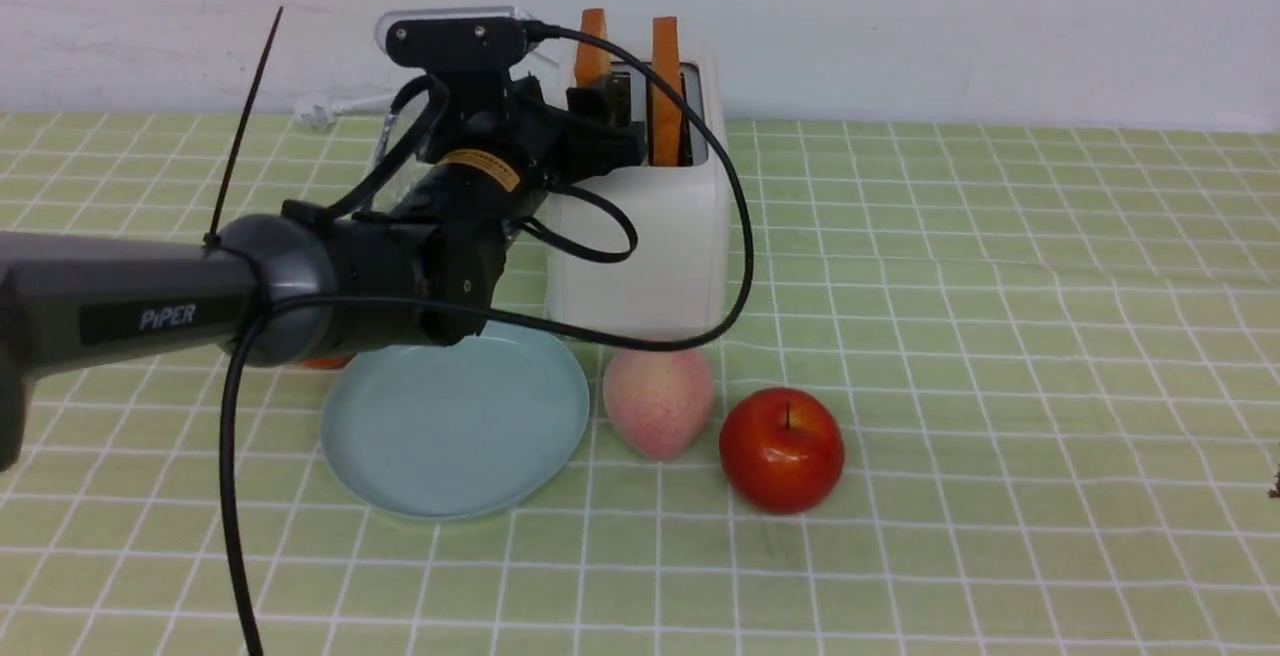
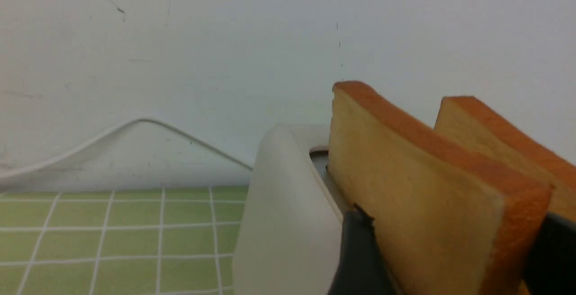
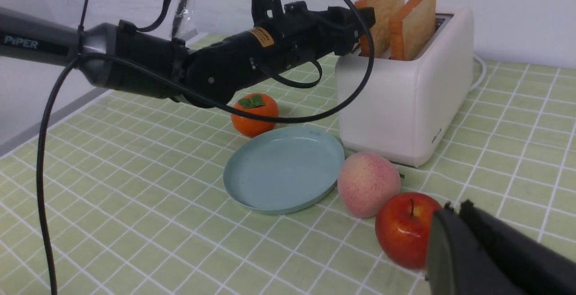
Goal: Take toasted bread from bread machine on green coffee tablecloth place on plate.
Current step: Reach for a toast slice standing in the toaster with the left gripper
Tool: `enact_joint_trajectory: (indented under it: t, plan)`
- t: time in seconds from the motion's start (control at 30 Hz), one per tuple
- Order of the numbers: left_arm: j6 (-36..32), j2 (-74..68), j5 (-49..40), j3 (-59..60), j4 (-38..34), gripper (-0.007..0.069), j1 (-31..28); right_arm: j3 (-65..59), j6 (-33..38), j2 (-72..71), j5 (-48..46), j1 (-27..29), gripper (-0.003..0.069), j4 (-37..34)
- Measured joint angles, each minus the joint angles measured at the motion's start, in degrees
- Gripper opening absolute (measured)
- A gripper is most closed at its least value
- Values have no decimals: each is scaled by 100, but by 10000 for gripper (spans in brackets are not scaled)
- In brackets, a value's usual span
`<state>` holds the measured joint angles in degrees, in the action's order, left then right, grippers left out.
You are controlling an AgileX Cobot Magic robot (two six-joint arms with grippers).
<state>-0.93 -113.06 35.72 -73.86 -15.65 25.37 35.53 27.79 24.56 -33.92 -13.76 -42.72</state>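
Both pieces of toast upright in the toaster [image 1: 650,236], one per slot, crusts well above its top: left slice [image 1: 592,44], right slice [image 1: 665,66]. Toaster at the back of the worktop, on the green cloth [image 1: 1000,336], close to the wall [image 2: 225,38], white cord [image 2: 135,123] trailing behind.

Left gripper [image 1: 615,101] up at the toaster's top, astride the left slice. In the left wrist view, one finger [image 2: 357,250] against the slice's face, the other past its crust edge, between the two slices. Jaws wide apart; cannot tell whether pressing the slice or merely around it.

Plate [image 1: 450,426] on the cloth just in front of the toaster, partly under the left arm [image 1: 130,311]. Peach [image 1: 658,401] just beside the plate's right rim, apple [image 1: 781,448] beside the peach, orange fruit [image 3: 254,114] behind the plate.

Right gripper [image 3: 456,207] closed, nothing between its jaws.
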Motion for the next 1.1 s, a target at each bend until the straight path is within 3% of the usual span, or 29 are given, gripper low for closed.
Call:
enact_joint_trajectory:
  t: [0.2, 0.33, 0.57, 0.9, 1.1]
  plan:
    - [17, -25, -78, -53, 263, 404, 0, 0, 0, 0, -6, 0, 22, -15]
    - [93, -25, -83, -59, 285, 335, 0, 0, 0, 0, -25, 0, 25, -15]
    - [93, -25, -242, -86, 309, 61, 0, 0, 5, 0, -76, 0, 33, -82]
    - [93, 484, -500, -80, 287, 49, 0, 0, 5, 0, -202, 0, 33, -154]
    - [93, 1985, -1263, -80, 294, 49, 0, 0, 5, 0, -196, 0, 20, -216]
